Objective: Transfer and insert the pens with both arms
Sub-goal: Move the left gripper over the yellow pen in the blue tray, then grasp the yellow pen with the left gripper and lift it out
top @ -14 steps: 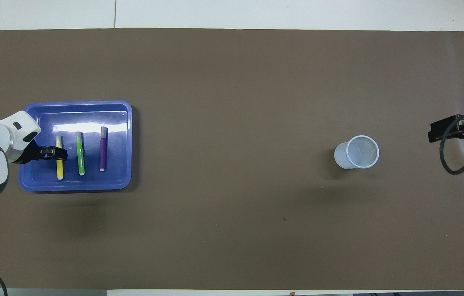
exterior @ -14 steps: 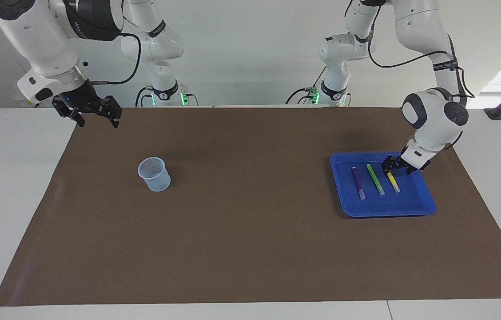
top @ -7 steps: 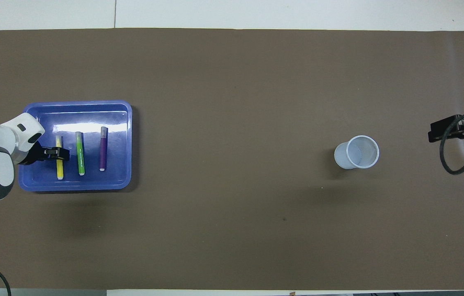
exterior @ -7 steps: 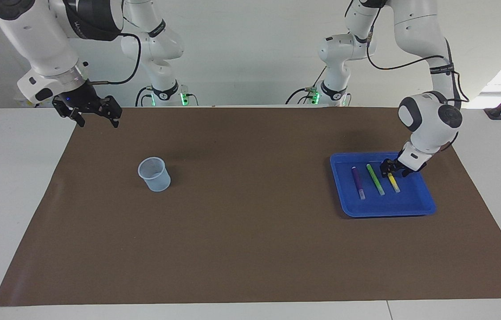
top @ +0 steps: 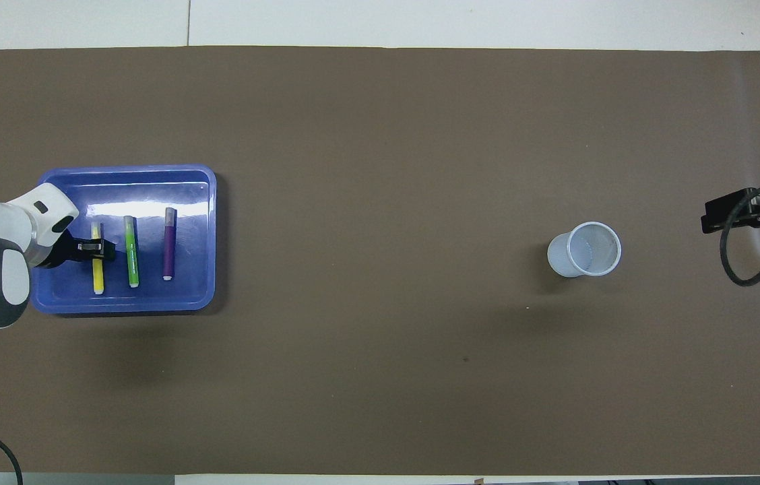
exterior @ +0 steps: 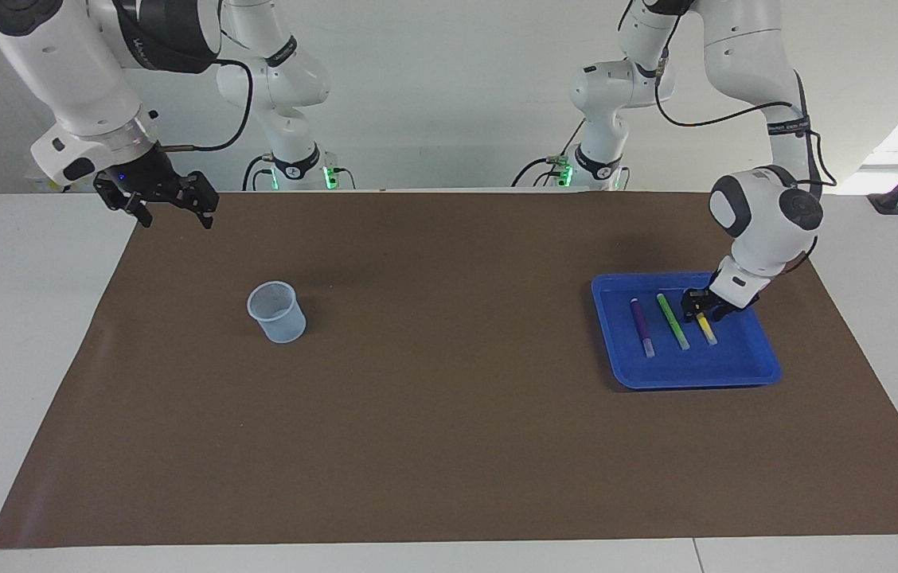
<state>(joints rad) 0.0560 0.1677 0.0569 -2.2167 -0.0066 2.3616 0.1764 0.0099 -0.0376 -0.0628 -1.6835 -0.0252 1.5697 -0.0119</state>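
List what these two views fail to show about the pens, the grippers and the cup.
- Yellow pen: its middle is covered by the left gripper in both views; whether the fingertips grip it cannot be told.
- Right gripper: the overhead view's edge cuts it off, leaving only a black part and cable.
- Cup: any markings are too small to read.
- Blue tray: glare whitens part of its floor in the overhead view.
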